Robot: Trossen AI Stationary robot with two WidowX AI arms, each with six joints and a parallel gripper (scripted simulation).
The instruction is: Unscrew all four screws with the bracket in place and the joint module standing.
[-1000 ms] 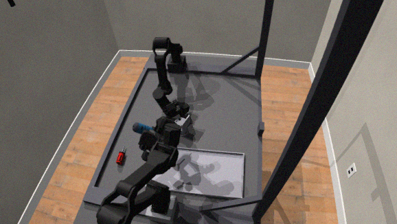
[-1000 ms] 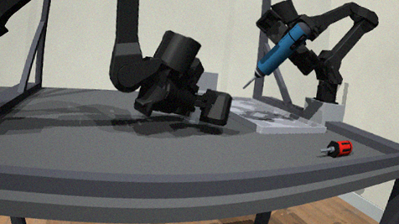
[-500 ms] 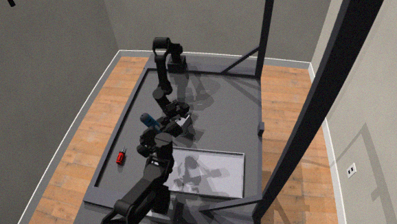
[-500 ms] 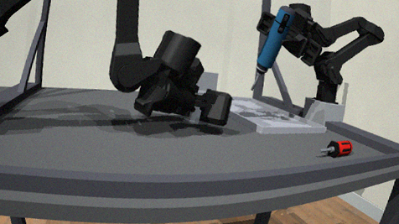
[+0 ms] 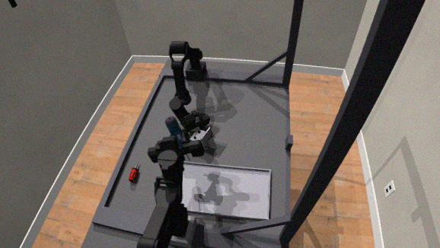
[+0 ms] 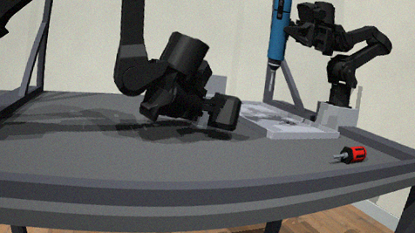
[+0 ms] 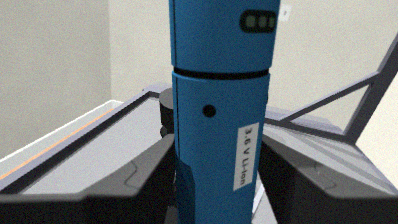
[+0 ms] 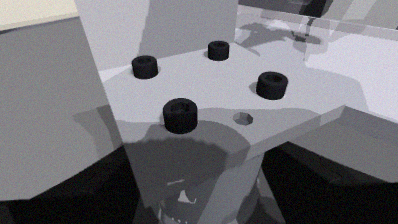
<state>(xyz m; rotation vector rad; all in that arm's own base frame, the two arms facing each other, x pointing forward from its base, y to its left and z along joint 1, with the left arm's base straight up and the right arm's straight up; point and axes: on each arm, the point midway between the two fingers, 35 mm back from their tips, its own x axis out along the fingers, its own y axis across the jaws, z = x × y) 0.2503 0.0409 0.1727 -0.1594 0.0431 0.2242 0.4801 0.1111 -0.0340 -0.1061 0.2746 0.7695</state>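
Note:
My left gripper [image 6: 288, 29] [image 7: 215, 141] is shut on the electric screwdriver [image 5: 172, 125] [image 6: 278, 39] [image 7: 220, 100]. The screwdriver hangs upright in the air, bit pointing down and touching nothing in the exterior view. My right gripper [image 8: 202, 141] is shut on the joint module [image 5: 207, 143] [image 8: 235, 172], one finger on each side. The light grey bracket [image 5: 199, 135] [image 8: 200, 82] lies on top of the module. Four black socket-head screws [image 8: 180, 116] [image 8: 272, 85] [image 8: 145, 67] [image 8: 218, 50] stand in it, beside an empty small hole. The module is mostly hidden in the exterior view.
A red screwdriver [image 5: 132, 175] [image 6: 355, 154] lies on the table near the long edge. A white tray [image 5: 264, 198] [image 6: 303, 134] lies beside the module, near the left arm's base. Frame posts stand along the far side of the table.

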